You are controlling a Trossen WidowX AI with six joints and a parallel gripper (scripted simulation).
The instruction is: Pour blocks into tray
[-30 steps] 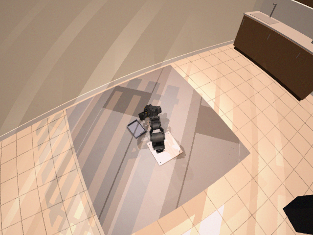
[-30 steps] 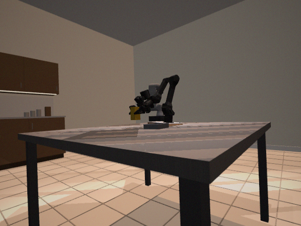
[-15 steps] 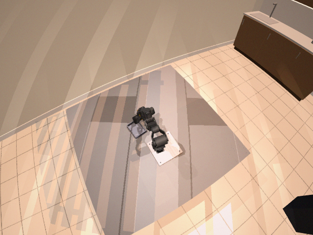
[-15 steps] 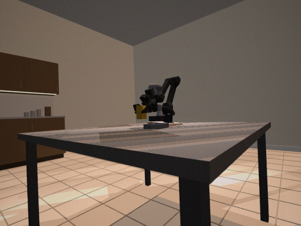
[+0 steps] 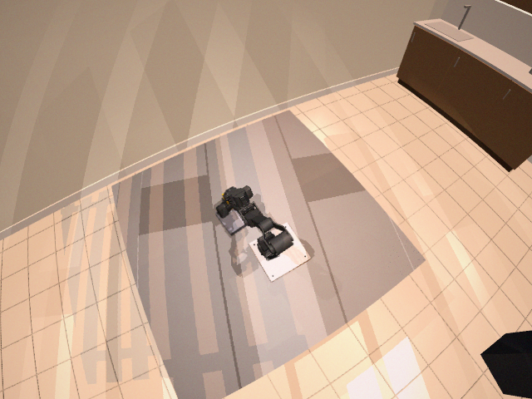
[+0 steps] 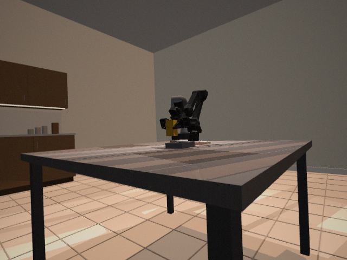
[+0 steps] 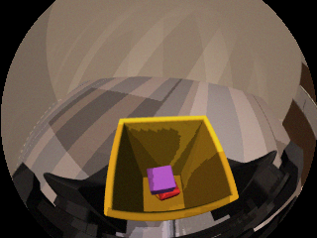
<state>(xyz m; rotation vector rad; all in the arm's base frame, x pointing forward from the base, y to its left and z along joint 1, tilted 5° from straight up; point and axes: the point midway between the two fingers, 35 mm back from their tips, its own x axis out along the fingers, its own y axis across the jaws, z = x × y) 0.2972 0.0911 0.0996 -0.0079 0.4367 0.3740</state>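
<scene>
Inside yel. cup [image 6: 171, 128] [image 7: 170, 216] | purple blk [image 7: 161, 178], red blk [image 7: 168, 194]: wrist view only | claw [image 5: 224, 204] [image 6: 169, 124] [image 7: 160, 150] gripping cup

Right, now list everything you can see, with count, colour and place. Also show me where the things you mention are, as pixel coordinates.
cup: one, yellow, upright in the gripper, above the table
blocks: two visible, one purple [image 7: 161, 178], one red [image 7: 169, 193], inside the cup [image 6: 171, 128] [image 7: 168, 216]
tray: one, dark grey, on the table, below the raised gripper
table: one, wood-toned top with dark legs, mid-room
cabinets: brown, lower and upper, along a wall
canisters: three, grey, on the counter
box-like item: one, brown, beside the canisters
base plate: one, white, under the arm's foot
arm: one, black, reaching toward the tray [image 5: 232, 226] [image 6: 179, 145]
gripper: one, black, shut on the cup
</scene>
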